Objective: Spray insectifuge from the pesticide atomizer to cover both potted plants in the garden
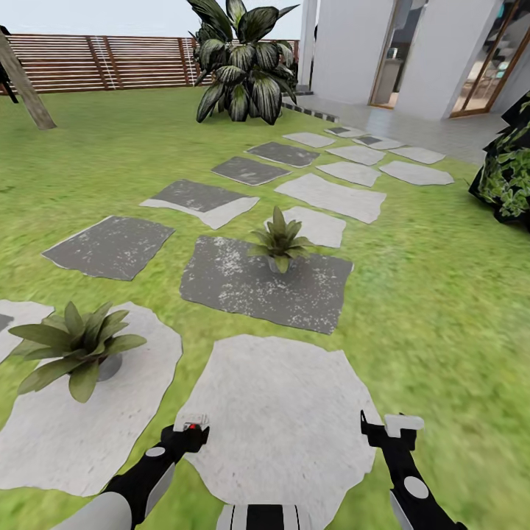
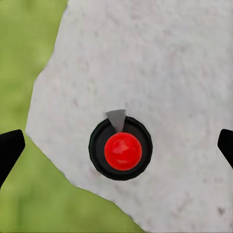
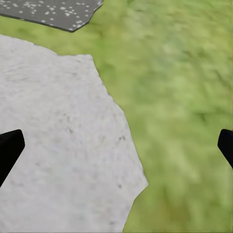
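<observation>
The pale stepping stone [image 1: 283, 412] lies beneath both grippers. The spray bottle [image 2: 121, 148] stands upright on it under the left gripper [image 2: 116, 145], whose jaws are spread, seemingly not touching it. The right gripper [image 3: 116, 145] hangs spread over the stone's edge. One potted plant [image 1: 73, 346] sits left of the stone, another [image 1: 280, 243] beyond it.
</observation>
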You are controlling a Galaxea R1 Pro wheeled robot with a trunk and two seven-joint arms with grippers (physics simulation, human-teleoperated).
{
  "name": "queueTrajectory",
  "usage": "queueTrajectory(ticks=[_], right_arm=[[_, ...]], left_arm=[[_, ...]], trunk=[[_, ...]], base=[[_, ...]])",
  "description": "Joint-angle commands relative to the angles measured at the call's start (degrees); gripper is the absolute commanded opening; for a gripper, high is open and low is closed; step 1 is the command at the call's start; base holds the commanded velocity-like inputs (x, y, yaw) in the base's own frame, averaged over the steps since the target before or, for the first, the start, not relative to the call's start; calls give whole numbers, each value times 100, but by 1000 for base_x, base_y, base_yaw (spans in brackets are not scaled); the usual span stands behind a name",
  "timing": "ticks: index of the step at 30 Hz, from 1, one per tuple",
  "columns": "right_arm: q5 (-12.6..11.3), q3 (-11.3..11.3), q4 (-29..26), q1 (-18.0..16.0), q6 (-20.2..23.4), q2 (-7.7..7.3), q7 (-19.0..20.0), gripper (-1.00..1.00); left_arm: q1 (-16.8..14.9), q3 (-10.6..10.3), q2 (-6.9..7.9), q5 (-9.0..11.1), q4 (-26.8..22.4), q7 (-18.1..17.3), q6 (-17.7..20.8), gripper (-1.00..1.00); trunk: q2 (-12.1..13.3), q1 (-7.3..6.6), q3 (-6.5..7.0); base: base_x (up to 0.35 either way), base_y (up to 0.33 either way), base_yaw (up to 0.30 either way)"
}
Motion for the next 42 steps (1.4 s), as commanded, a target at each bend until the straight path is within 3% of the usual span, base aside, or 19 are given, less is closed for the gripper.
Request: queueTrajectory(ticks=[1,9,16,27,42], right_arm=[[4,9,3,-2,-14,-1,-21,100],[4,12,3,-2,-14,4,-21,100],[4,7,3,-2,-14,15,-21,100],[4,7,8,-2,-14,16,-21,100],[20,9,19,-2,-14,4,-21,100]], left_arm=[[-1,-29,4,11,4,1,-22,100],[1,-31,6,18,-22,3,-28,100],[6,-15,3,19,33,10,-633,100],[6,-12,-11,20,37,12,-780,100],[6,-5,-10,16,45,19,-821,100]], trunk=[[-1,-1,-4],[-1,-1,-11],[-11,17,-221],[-25,46,-564],[-25,46,-594]], base=[[14,-9,0],[4,-2,0],[0,0,0],[0,0,0],[0,0,0]])
